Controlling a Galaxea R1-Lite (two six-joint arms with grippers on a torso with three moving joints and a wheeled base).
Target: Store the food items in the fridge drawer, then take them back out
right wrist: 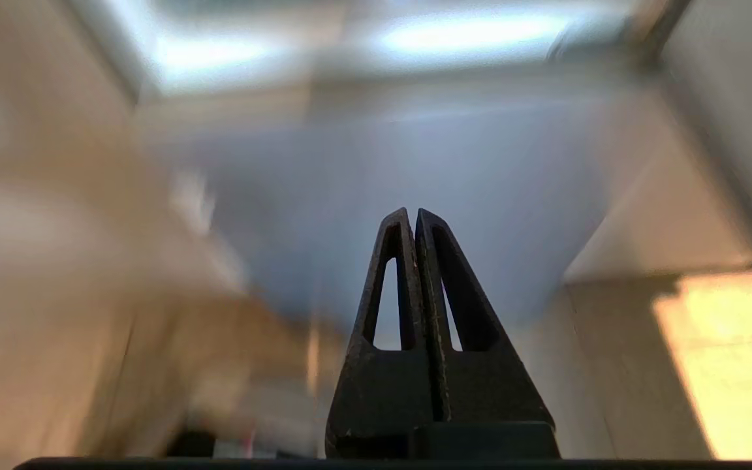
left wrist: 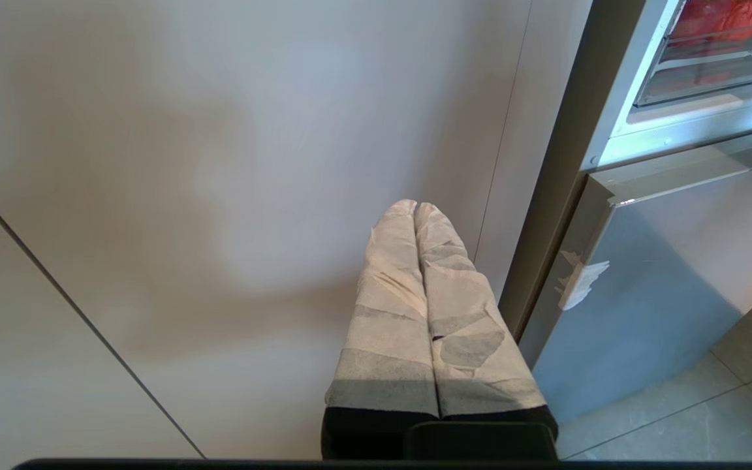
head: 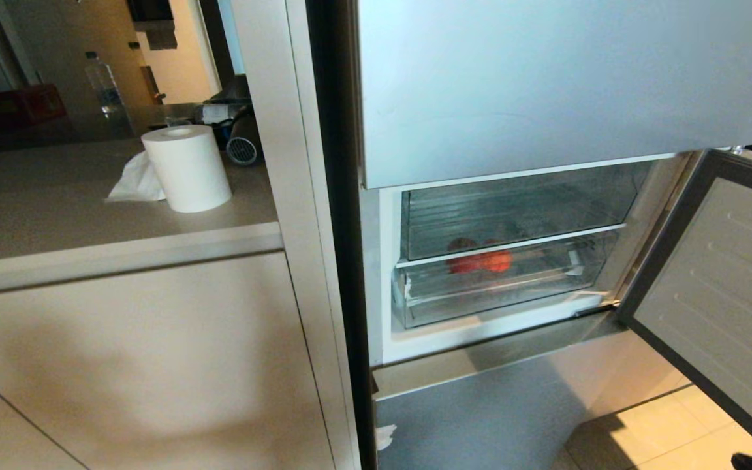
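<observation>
- Right gripper (right wrist: 414,215): your right jaws are pressed together and empty. They point at a blurred grey panel below a lit opening, and nothing of the task lies between or beside them. Judged: this arm is not placed for a grasp.
- Left gripper (left wrist: 415,207): its tape-wrapped jaws are together, holding nothing, and face the pale cabinet front (left wrist: 219,196). The fridge lies off to one side of the tips, well apart. You can take this arm as parked.
- Food items (head: 480,260): red-orange rounded shapes, seen through clear plastic; you cannot tell how many, nor make out a stem. From the left wrist they show as a red mass (left wrist: 715,16) far beyond the jaws.
- Fridge drawer (head: 500,287): a clear bin with a tall front lip, sitting below another clear compartment (head: 513,209). It looks pushed in, which keeps the food out of reach of both jaws.
- Fridge door (head: 722,287): swung wide, leaving you a clear way to the drawer front.
- Desk (head: 89,202): carries a paper roll (head: 187,168), no part of the task.
- Judged stage: food stored; taking it out calls for the drawer to be pulled first.
</observation>
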